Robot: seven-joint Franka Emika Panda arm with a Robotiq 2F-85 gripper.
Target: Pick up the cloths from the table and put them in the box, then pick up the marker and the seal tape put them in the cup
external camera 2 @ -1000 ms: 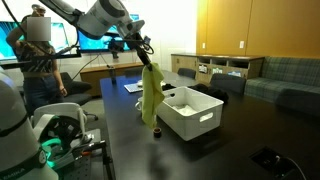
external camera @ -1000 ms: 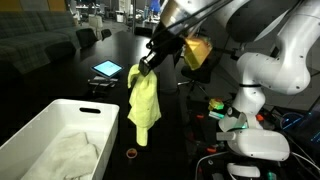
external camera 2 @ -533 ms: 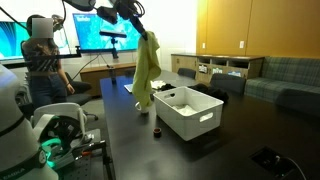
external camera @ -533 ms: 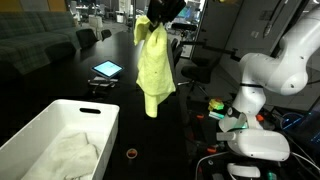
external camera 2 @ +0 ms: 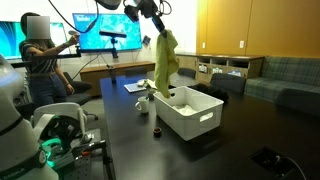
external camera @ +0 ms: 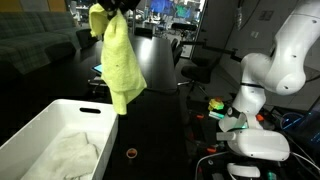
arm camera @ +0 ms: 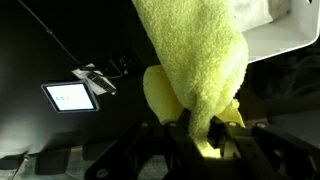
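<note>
Robotiq gripper [arm camera: 200, 131] is clamped on the top of the yellow cloth [external camera: 120, 60], held high above the dark table [external camera: 160, 120]. That rag hangs down in a long fold, its lower end close to the rim of the white plastic bin [external camera 2: 195, 121]. Inside the bin, toward its near end, lies the off-white cloth [external camera: 65, 155]. A lit tablet [arm camera: 68, 97] rests on the table farther off.
</note>
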